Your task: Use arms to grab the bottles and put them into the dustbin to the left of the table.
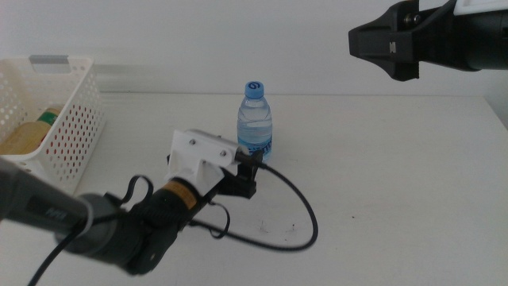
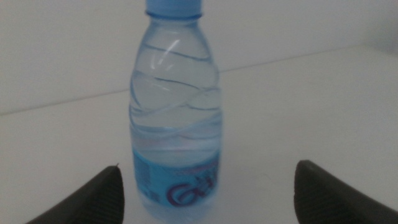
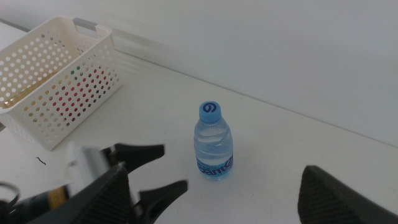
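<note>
One water bottle (image 1: 255, 120) stands upright on the table (image 1: 381, 175), nearer the far edge than the near one and roughly midway between the left and right edges; it is clear, with a blue cap and a blue label band low on its body. The left gripper (image 1: 248, 170) sits low over the table just on the bottle's near side, its jaws spread wide (in the left wrist view the bottle (image 2: 175, 112) stands between the two dark tips, touching neither). A white block and a looping black cable (image 1: 302, 208) ride on that arm. The right gripper (image 1: 382, 46) hangs high above the far right part of the table, well apart from the bottle, its jaws also spread. The dustbin (image 1: 78, 119) stands at the table's far left corner, and a yellowish bottle (image 1: 24, 137) lies inside it.
</note>
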You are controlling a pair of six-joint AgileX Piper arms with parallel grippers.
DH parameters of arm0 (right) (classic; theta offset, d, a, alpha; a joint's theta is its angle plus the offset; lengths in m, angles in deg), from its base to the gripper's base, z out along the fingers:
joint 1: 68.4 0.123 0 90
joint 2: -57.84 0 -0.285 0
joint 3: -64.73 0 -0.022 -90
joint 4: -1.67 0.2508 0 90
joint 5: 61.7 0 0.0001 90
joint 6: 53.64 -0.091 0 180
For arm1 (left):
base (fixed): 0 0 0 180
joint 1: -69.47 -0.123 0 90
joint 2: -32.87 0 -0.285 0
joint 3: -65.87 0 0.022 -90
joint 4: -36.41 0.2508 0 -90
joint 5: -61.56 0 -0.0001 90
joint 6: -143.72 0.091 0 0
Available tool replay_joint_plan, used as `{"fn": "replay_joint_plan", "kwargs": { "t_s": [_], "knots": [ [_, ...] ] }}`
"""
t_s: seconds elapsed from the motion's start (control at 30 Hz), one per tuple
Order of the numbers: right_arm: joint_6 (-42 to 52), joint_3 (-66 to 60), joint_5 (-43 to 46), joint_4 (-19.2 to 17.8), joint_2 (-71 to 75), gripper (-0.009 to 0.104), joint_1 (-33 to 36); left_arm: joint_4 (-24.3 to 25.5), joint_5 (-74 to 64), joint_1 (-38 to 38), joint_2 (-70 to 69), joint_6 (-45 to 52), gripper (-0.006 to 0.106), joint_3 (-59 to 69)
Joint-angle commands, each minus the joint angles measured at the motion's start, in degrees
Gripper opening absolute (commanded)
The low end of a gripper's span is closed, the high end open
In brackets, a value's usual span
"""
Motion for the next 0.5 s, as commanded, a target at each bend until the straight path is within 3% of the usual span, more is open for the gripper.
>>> {"fn": "replay_joint_plan", "kwargs": {
  "t_s": [0.0, 0.17, 0.47],
  "knots": [
    [0.3, 0.1, 0.7, -0.7, 0.2, 0.091, -0.5, 0.8, -2.9, -1.3, 1.9, 0.8, 0.093, -3.6],
    [0.3, 0.1, 0.7, -0.7, 0.2, 0.091, -0.5, 2.3, -9.6, -2.3, 5.6, -0.8, 0.093, -9.8],
    [0.3, 0.1, 0.7, -0.7, 0.2, 0.091, -0.5, 0.8, -9.9, -2.8, 13.2, -0.8, 0.093, -18.4]
  ]
}}
